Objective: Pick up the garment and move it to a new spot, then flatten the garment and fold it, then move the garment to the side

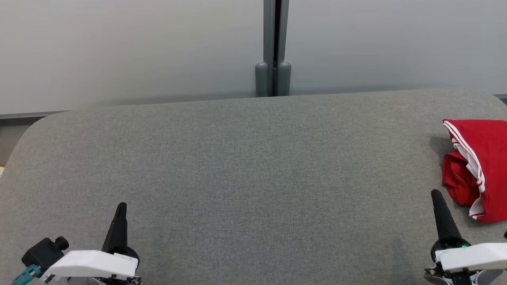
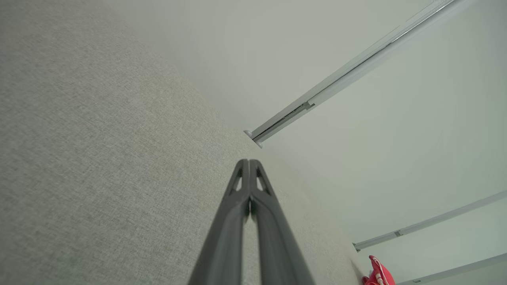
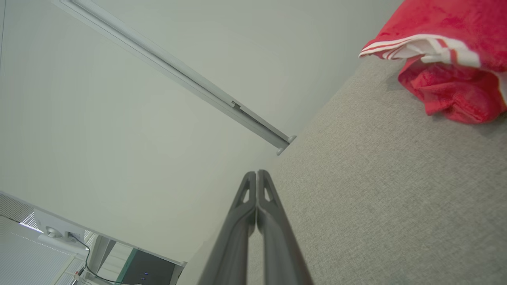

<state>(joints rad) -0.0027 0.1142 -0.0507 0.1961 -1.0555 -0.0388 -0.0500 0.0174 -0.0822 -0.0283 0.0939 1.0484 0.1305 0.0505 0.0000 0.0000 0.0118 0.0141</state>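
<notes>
Where everything rests (table (image 1: 245,166)): we log a broad surface covered in grey woven cloth, with rounded far corners, running across the whole head view.
Wall (image 1: 119,47): pale, plain panels stand behind the table's far edge.
Post (image 1: 273,47): a grey upright joins two panels, with two rounded caps at its foot, behind the middle of the far edge.
Garment (image 1: 485,158): red cloth with white striped trim lies bunched on the table's right side. The head view's right edge cuts it off. In the right wrist view it sits at the upper right, folded over on itself, the trim edge on top.
White wrist housings: we note one at the lower left (image 1: 93,264) and one at the lower right (image 1: 471,253), both low over the near edge.
Left gripper (image 1: 121,208): fingers are pressed together along their length, as its own wrist view confirms, with nothing between them. It is over bare cloth, well apart from the garment.
Right gripper (image 1: 437,194): fingers are also closed together and hold nothing. The tip is near the garment's lower left edge, and we see a gap between them.
Green light (image 1: 462,246): a small glow at the base of the right fingers.
Writing: there is a faint dark mark on the left housing, too small for us to read.
</notes>
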